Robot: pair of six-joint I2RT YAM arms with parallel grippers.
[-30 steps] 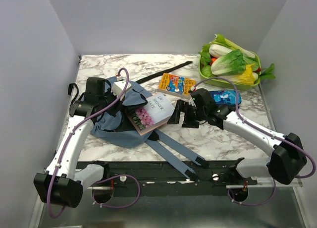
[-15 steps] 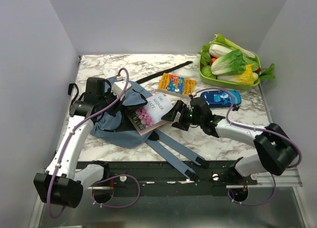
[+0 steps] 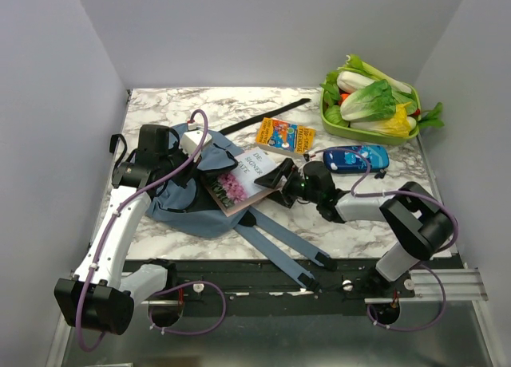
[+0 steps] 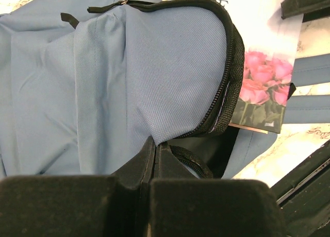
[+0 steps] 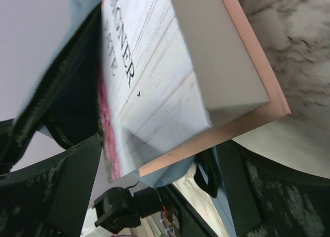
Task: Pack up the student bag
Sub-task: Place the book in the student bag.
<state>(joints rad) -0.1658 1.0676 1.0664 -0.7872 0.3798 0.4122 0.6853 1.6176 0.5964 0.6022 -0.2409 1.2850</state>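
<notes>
The student bag (image 3: pixel 188 203) lies at the left of the marble table, dusty blue, with its straps (image 3: pixel 279 247) running toward the near edge. My left gripper (image 3: pixel 194 166) is shut on the bag's blue fabric (image 4: pixel 129 67) right at the black zipper rim, holding the mouth open; its jaws (image 4: pixel 154 147) are pressed together on the cloth. A white book with pink roses (image 3: pixel 243 183) sits half inside the opening. My right gripper (image 3: pixel 277 182) is open, its fingers (image 5: pixel 67 188) straddling the outer corner of that book (image 5: pixel 170 82) without clamping it.
An orange book (image 3: pixel 284 134) and a blue pencil case (image 3: pixel 358 156) lie behind the right gripper. A green tray (image 3: pixel 329 116) of vegetables stands at the back right corner. A black strap (image 3: pixel 267 116) lies across the back.
The right gripper has slid left from beside the pencil case to the rose book's corner, its arm folding in. The left gripper has kept its hold on the bag.
</notes>
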